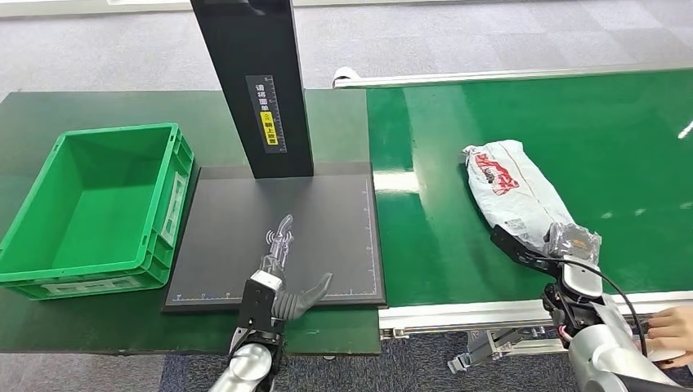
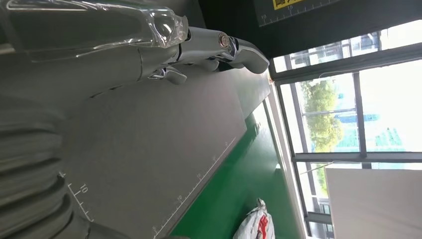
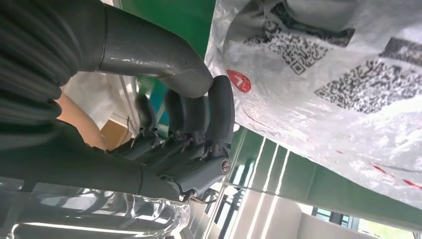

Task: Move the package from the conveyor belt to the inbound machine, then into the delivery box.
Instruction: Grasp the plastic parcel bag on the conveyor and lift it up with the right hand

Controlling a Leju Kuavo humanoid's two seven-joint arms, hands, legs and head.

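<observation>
At the left of the head view a green box (image 1: 98, 212) sits on the dark green surface (image 1: 49, 110). Its open top faces up, and green floor shows inside it. Just beside it, to the right, lies a flat dark grey plate (image 1: 327, 220) with thin white ruler marks along its edges. A tall black post (image 1: 253, 82) stands up from the back of the plate, and it has a yellow label on its front. Low in the middle of the frame the left hand (image 1: 282, 273) rests over the near part of the plate. Its fingers are stretched out and spread, the thumb sticks out to the right, and it holds nothing. To the right of the plate runs the bright green belt (image 1: 531, 114), with a silver rail along its near edge. The package (image 1: 511, 192), a white plastic bag with red print, lies on the belt in the right half of the frame. Its near end is at the lower right, and there the closed right hand (image 1: 543, 249) only touches it. In the right wrist view the thumb and forefinger close on each other beside the edge of the bag, close to a small red dot. At the far lower right corner of the head view a person's hand (image 1: 674, 327) shows by the rail.
</observation>
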